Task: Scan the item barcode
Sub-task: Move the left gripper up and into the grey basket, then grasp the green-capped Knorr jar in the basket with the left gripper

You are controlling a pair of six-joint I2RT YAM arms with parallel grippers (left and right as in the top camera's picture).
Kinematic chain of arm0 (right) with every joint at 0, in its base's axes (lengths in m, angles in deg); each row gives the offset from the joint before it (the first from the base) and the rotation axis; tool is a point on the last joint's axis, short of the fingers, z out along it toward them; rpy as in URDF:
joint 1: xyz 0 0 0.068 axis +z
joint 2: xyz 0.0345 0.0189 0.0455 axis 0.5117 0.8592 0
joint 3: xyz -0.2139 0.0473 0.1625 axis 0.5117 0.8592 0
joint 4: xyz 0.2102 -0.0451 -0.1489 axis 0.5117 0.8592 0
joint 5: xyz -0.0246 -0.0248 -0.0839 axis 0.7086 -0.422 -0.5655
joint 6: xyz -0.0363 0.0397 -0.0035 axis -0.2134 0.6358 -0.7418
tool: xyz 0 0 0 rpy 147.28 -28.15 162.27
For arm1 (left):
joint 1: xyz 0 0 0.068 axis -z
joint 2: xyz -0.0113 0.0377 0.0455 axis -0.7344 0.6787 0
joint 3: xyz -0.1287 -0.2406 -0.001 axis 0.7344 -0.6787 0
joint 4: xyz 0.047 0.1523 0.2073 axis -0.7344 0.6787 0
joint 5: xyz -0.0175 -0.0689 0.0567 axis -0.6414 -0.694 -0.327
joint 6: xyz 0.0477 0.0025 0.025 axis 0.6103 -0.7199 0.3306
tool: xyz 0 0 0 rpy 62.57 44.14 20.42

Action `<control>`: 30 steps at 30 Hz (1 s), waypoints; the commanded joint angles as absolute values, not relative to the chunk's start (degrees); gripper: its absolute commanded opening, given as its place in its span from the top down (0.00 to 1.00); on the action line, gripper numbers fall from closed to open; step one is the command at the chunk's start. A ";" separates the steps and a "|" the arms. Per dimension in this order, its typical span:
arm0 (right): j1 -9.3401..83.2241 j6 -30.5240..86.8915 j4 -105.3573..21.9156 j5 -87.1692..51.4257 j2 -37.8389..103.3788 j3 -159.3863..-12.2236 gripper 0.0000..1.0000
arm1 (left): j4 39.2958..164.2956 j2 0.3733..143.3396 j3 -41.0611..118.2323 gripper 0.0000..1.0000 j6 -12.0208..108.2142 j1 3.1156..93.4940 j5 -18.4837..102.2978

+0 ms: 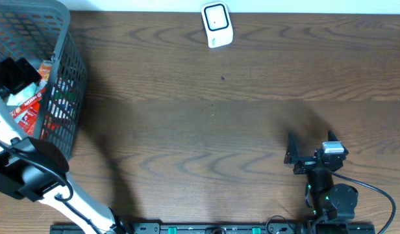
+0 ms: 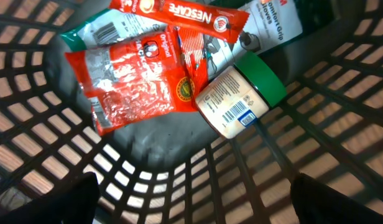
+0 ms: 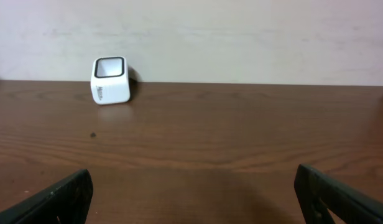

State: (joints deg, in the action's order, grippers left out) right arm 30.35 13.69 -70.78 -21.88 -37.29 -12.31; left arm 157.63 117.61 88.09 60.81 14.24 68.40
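**A:** Where's the thing to be scanned?

**B:** Down in the basket (image 2: 341, 124), at the left end of the table (image 1: 187, 97). A small pale jar (image 2: 232, 99) lies on its side on the bottom. In the left wrist view its green lid (image 2: 263, 78) points up and to the right, and its barcode (image 2: 242, 116) faces the camera.

**A:** Anything else in there?

**B:** A crinkled red packet (image 2: 138, 84) lies just left of the jar, touching it. A red coffee stick pack (image 2: 179, 14) sits across the top of that, and a glove packet (image 2: 275, 25) lies behind the lid.

**A:** Has the left arm got hold of anything?

**B:** No. The left gripper (image 2: 201, 199) hangs inside the basket above the pile with its fingers spread wide. Nothing is between them and they touch none of the items.

**A:** And the scanner?

**B:** The scanner (image 1: 217, 25) is a little white box at the far edge of the table, near the middle. It stands by the wall (image 3: 241, 37), well apart from the basket.

**A:** The other arm?

**B:** The right gripper (image 3: 191, 196) sits low over bare wood at the near right, facing the scanner. Its fingers are released and empty.
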 commanded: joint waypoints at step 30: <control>30.88 14.46 -70.56 -22.01 -37.55 -12.25 0.01 | 131.09 117.99 60.95 0.20 83.97 13.96 57.03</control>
State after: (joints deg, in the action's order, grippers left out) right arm 30.35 13.69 -70.78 -21.86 -37.29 -12.31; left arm 131.07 117.68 61.78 79.52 14.24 58.23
